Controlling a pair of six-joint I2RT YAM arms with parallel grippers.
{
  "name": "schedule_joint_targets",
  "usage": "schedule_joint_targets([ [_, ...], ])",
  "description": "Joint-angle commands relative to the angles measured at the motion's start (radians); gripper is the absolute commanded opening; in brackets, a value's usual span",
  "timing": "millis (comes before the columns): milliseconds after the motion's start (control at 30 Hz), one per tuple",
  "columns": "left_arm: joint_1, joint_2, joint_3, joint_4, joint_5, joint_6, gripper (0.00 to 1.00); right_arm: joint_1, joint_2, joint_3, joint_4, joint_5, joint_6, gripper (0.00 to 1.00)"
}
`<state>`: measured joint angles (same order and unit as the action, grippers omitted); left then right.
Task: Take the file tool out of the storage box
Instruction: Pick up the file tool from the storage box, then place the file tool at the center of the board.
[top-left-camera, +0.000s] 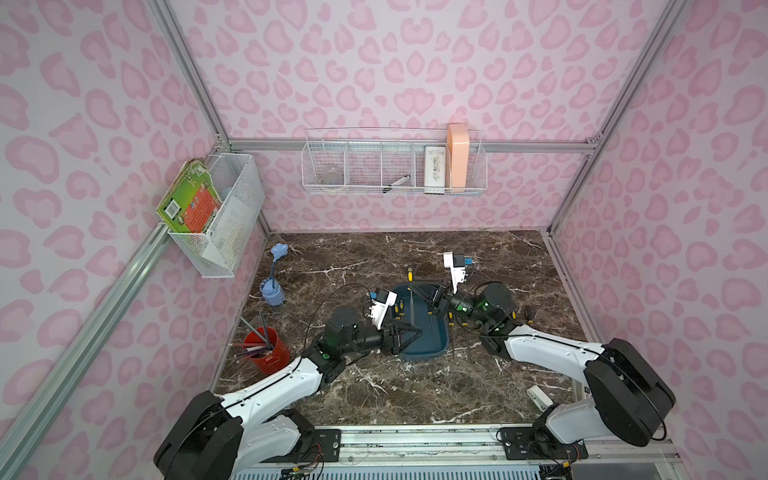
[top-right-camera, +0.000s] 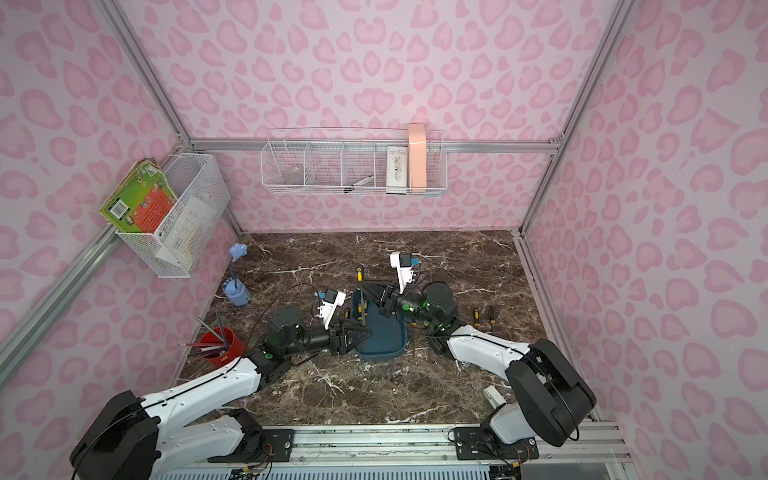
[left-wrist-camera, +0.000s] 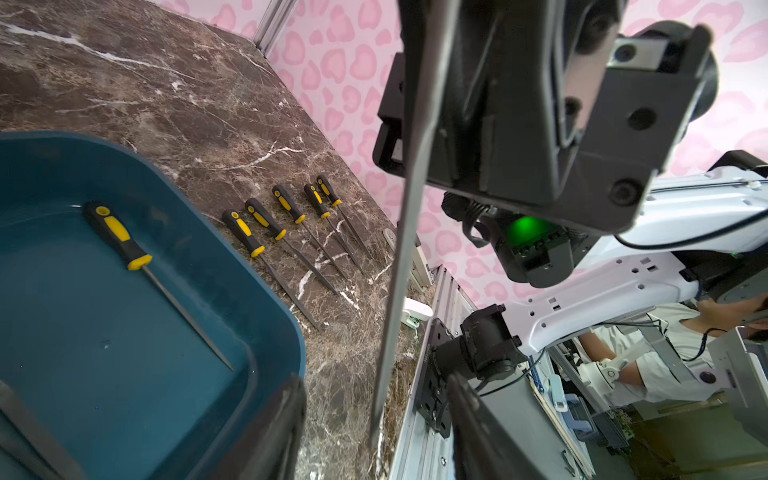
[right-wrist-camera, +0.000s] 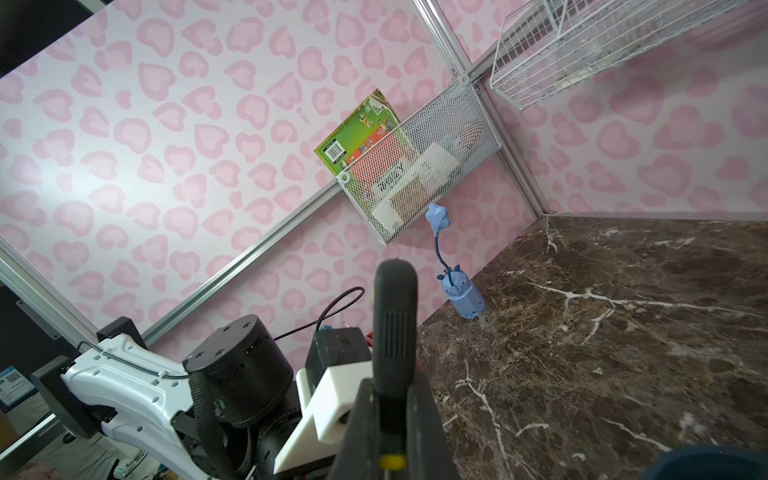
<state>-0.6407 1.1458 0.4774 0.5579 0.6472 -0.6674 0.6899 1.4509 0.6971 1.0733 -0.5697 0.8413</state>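
Right wrist, file tool (right-wrist-camera: 395, 332) gripped by right claw (right-wrist-camera: 392, 388)

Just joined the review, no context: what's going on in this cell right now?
The right gripper is shut on the black-and-yellow handle of a file, whose shaft hangs over the teal storage box. The left gripper is open over the box near that shaft and holds nothing. Another file lies on the box floor. Five files lie in a row on the marble table beside the box. It looks like the held file is fully out.
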Motion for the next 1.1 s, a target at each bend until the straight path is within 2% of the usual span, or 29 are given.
schedule_joint_targets([
  [0,-0.001,0.012,-0.006,0.097,0.038,-0.015,0.49,0.004,-0.005,0.004,0.013,-0.002,-0.010,0.00],
  [67,-0.001,0.015,-0.005,0.099,0.033,-0.012,0.35,0.002,-0.005,-0.007,0.029,0.002,-0.004,0.00],
  [133,-0.001,0.019,-0.003,0.094,0.031,-0.009,0.33,0.003,-0.002,-0.007,0.029,0.001,-0.006,0.00],
  [200,-0.001,0.022,-0.005,0.097,0.030,-0.009,0.24,0.002,0.002,0.000,0.015,-0.004,-0.010,0.00],
  [267,-0.001,0.019,-0.008,0.103,0.023,-0.012,0.20,0.003,0.000,0.002,0.004,-0.005,-0.016,0.00],
  [367,-0.001,0.019,0.001,0.072,0.023,-0.003,0.01,0.002,0.000,-0.005,0.013,-0.007,-0.013,0.00],
  [467,-0.001,-0.003,-0.012,0.065,-0.009,0.001,0.00,0.002,0.007,-0.003,0.007,-0.017,-0.014,0.00],
  [567,-0.002,-0.033,0.012,-0.042,-0.014,0.032,0.00,0.002,0.013,-0.006,0.014,-0.019,-0.011,0.00],
  [633,-0.003,-0.057,0.030,-0.125,-0.016,0.048,0.00,0.002,0.024,0.002,0.007,-0.029,-0.011,0.17],
  [700,-0.005,-0.101,0.057,-0.284,-0.083,0.069,0.00,0.000,0.032,0.002,0.007,-0.030,-0.008,0.41],
  [767,-0.005,-0.142,0.099,-0.499,-0.181,0.091,0.00,-0.011,0.039,0.002,-0.015,-0.023,-0.007,0.51],
  [900,-0.006,-0.196,0.214,-1.006,-0.495,0.124,0.00,-0.062,0.025,0.002,-0.170,0.029,-0.027,0.52],
  [967,-0.005,-0.179,0.269,-1.219,-0.625,0.124,0.00,-0.080,0.020,0.046,-0.346,0.058,-0.087,0.51],
  [1000,-0.005,-0.157,0.296,-1.317,-0.672,0.113,0.00,-0.082,0.022,0.081,-0.453,0.071,-0.132,0.51],
  [1067,-0.005,-0.097,0.321,-1.410,-0.692,0.100,0.00,-0.079,0.035,0.149,-0.639,0.122,-0.211,0.50],
])
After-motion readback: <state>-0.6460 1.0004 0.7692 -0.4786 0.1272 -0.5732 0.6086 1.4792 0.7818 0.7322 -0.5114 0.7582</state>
